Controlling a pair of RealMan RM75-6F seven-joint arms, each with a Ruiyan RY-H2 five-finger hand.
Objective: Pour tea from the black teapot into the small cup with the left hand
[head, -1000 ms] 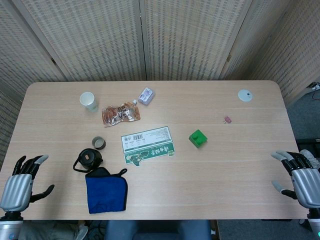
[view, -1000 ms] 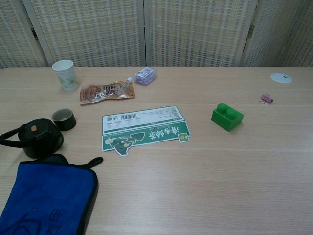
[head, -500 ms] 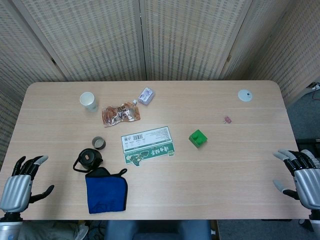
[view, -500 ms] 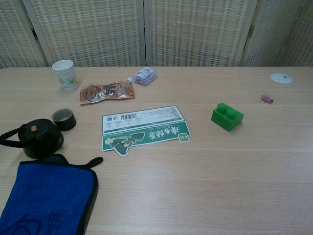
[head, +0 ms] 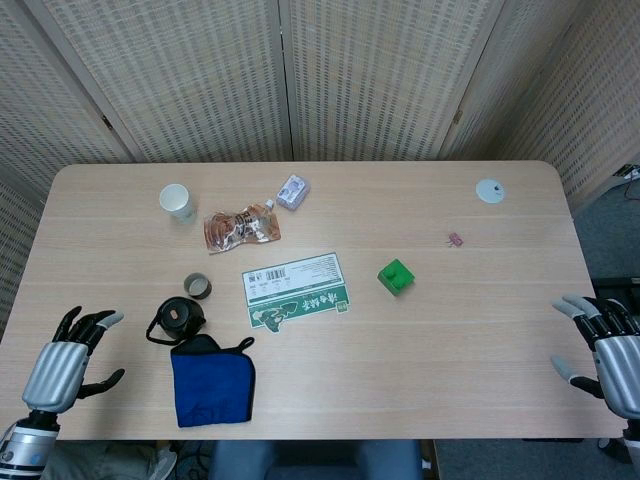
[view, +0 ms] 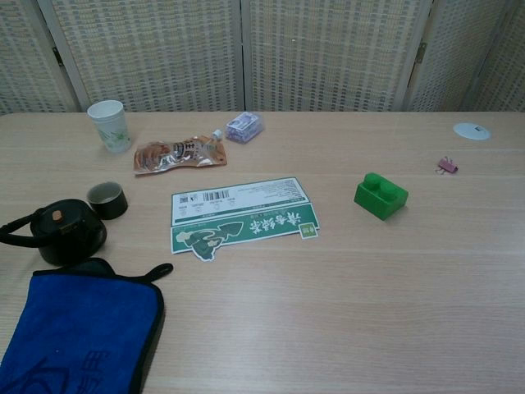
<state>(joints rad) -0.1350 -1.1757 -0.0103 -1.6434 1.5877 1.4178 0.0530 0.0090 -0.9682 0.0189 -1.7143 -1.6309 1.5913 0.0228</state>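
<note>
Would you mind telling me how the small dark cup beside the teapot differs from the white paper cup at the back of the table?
The small cup is dark, low and squat; the paper cup is white with a green print, taller and flaring upward. The small cup stands right beside the black teapot; the paper cup stands further back, near the orange pouch. Both stand upright with open mouths, untouched by either hand.

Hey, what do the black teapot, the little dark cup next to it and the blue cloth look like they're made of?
Black teapot: matte, dull dark surface, probably cast iron or ceramic. Small cup: dark glazed ceramic by its slight sheen, pale inside. Blue cloth: soft fabric, likely microfibre, with black stitched edging.
</note>
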